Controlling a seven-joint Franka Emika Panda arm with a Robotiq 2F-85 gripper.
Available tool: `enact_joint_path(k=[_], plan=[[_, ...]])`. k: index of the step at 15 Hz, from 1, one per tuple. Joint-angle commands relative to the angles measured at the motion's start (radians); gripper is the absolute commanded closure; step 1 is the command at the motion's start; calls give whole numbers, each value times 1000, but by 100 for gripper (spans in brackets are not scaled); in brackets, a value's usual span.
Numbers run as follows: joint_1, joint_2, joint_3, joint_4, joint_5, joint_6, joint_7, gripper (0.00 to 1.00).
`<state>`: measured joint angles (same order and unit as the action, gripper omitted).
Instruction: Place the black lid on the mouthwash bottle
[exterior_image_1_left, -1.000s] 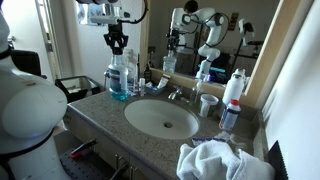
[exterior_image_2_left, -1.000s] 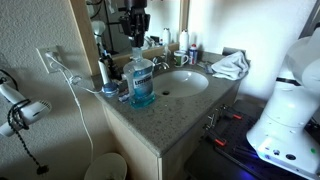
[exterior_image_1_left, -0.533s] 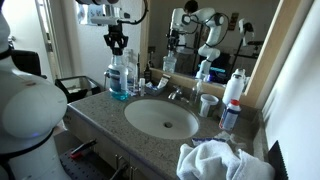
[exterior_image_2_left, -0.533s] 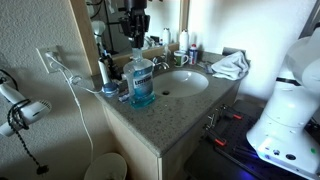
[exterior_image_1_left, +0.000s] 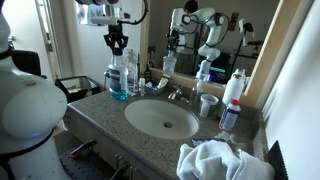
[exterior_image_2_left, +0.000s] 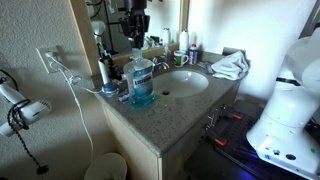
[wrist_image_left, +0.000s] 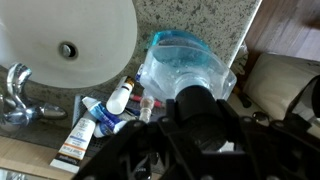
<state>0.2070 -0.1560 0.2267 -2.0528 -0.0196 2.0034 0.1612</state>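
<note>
The mouthwash bottle (exterior_image_1_left: 120, 80) (exterior_image_2_left: 141, 82) is a large clear bottle with blue liquid. It stands on the granite counter beside the sink, near the counter's end. My gripper (exterior_image_1_left: 118, 46) (exterior_image_2_left: 136, 42) hangs straight above its neck. In the wrist view the gripper (wrist_image_left: 197, 112) is shut on the black lid (wrist_image_left: 195, 103), a small round black cap. The lid sits directly over the top of the bottle (wrist_image_left: 185, 60) and leaves the neck in sight below it. I cannot tell whether the lid touches the neck.
A white sink basin (exterior_image_1_left: 162, 118) (wrist_image_left: 60, 40) with a faucet (exterior_image_1_left: 178, 93) lies beside the bottle. Toothpaste tubes and small items (wrist_image_left: 95, 120) lie next to the bottle. Cups (exterior_image_1_left: 208, 103), a white bottle with a red top (exterior_image_1_left: 233, 92) and a white towel (exterior_image_1_left: 215, 160) stand further along. A mirror is behind.
</note>
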Motion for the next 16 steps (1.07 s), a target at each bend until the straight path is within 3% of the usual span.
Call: enact_joint_path(k=[1,16], plan=[[0,25,-2,17,26,8,-21,80],[-1,61,-2,39,19,-2,-16,80]])
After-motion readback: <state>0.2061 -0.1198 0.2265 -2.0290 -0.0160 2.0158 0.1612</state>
